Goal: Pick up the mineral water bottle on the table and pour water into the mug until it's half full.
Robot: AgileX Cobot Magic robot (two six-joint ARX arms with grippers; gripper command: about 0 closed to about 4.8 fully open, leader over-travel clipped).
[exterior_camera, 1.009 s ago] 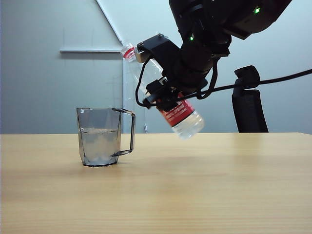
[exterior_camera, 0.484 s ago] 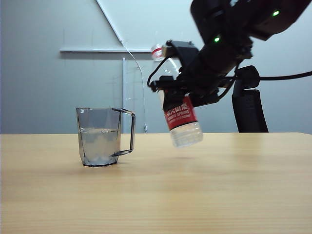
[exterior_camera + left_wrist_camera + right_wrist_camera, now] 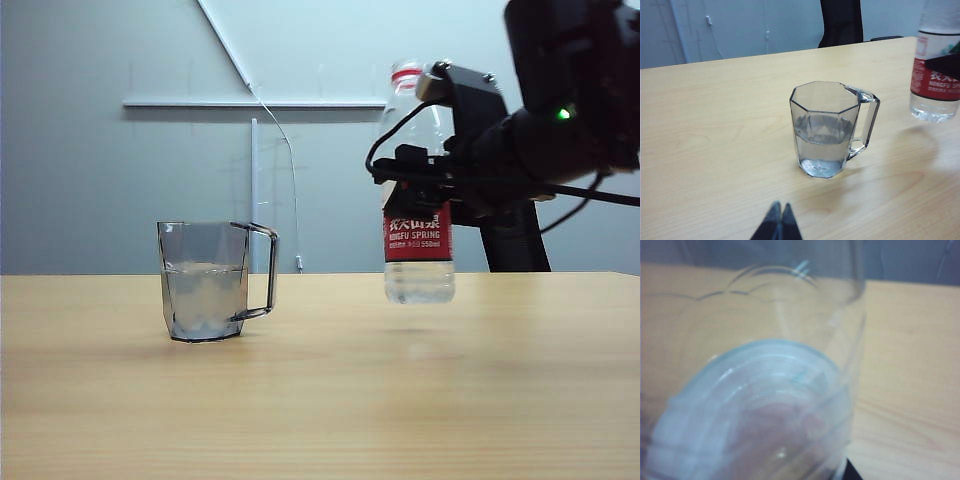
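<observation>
Two fingertips of my left gripper sit pressed together near the mug. My right gripper clamps the mineral water bottle upright just above the table, well apart from the part-filled mug.

- The mug was set on the table, with its handle turned toward the mineral water bottle.
- The water was held in the mug.
- The mineral water bottle was held upright to the right of the mug, well apart from it and clear of the table.
- The right gripper was closed around the bottle's middle, right of the mug.
- The left gripper was placed in front of the mug, fingertips together.
</observation>
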